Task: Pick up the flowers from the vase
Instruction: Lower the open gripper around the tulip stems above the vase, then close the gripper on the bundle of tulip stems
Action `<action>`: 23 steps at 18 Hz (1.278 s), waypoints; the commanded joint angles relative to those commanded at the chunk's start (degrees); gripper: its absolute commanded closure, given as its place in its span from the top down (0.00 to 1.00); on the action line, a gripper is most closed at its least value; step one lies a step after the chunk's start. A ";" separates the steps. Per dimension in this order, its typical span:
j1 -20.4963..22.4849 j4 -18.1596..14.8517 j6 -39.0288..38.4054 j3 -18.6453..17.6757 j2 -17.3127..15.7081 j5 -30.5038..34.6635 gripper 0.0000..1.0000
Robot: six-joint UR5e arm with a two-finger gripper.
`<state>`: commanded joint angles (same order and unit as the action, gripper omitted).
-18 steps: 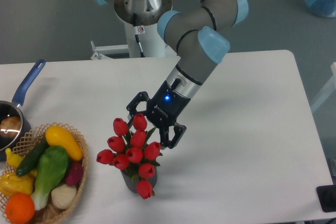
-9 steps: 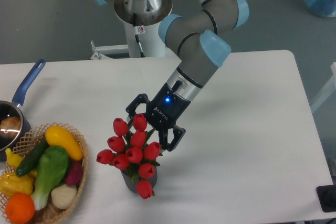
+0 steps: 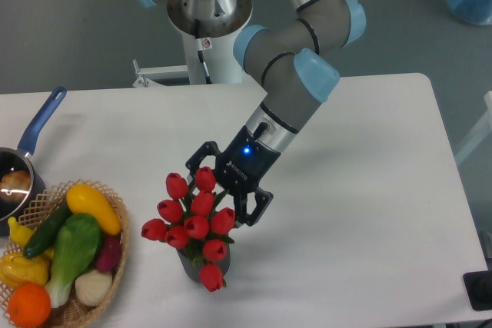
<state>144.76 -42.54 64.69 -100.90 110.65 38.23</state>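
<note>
My gripper hung well above the bench, its fingers spread wide and pinching nothing. One finger sat behind the top of the flowers, by the uppermost bud; the other reached down just right of the bunch, close to the rightmost bud, though I could not tell whether it touched. The flowers stood between and slightly in front of my fingers, red buds bunched tight with a few green leaves showing. Their stems were still down in the vase, directly below and in front of my fingers, where only a dark sliver of it showed under the blooms. One bud drooped over its front rim.

Farther out to the left of my fingers sat a wicker basket at the bench's near edge, heaped with vegetables. Just behind the basket, at the left edge, was a pan with a blue handle. My arm rose away behind my fingers toward its base at the bench's far side.
</note>
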 joint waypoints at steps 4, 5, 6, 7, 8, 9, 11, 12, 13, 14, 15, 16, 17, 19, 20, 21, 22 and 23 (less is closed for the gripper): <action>0.00 0.26 0.00 0.00 0.26 0.00 1.00; 0.00 0.26 0.00 0.00 0.26 0.00 1.00; 0.00 0.26 0.00 0.00 0.26 0.00 1.00; -0.09 0.26 0.09 0.00 0.26 0.00 1.00; -0.09 0.26 0.09 0.00 0.35 0.00 1.00; -0.09 0.35 0.09 0.00 0.35 0.00 1.00; -0.09 0.44 0.09 0.09 0.35 0.00 1.00; -0.18 0.88 0.09 0.35 0.53 0.00 1.00; -0.18 1.05 0.09 0.44 0.79 0.00 1.00; -0.26 1.14 0.09 0.88 1.14 0.00 1.00; -0.61 1.23 0.09 1.14 1.23 -0.09 1.00; -0.79 1.32 0.09 1.40 1.23 -0.09 1.00; -0.79 1.41 0.09 1.58 1.58 -0.09 1.00; -0.88 1.41 0.18 1.58 1.93 -0.09 1.00; -1.23 1.49 0.18 1.58 2.02 -0.09 1.00; -1.32 1.50 0.26 1.58 2.02 -0.09 1.00; -1.41 1.50 0.26 1.58 2.02 -0.09 1.00; -1.41 1.50 0.26 1.58 2.02 -0.17 1.00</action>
<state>143.35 -41.04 64.95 -99.32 112.68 38.06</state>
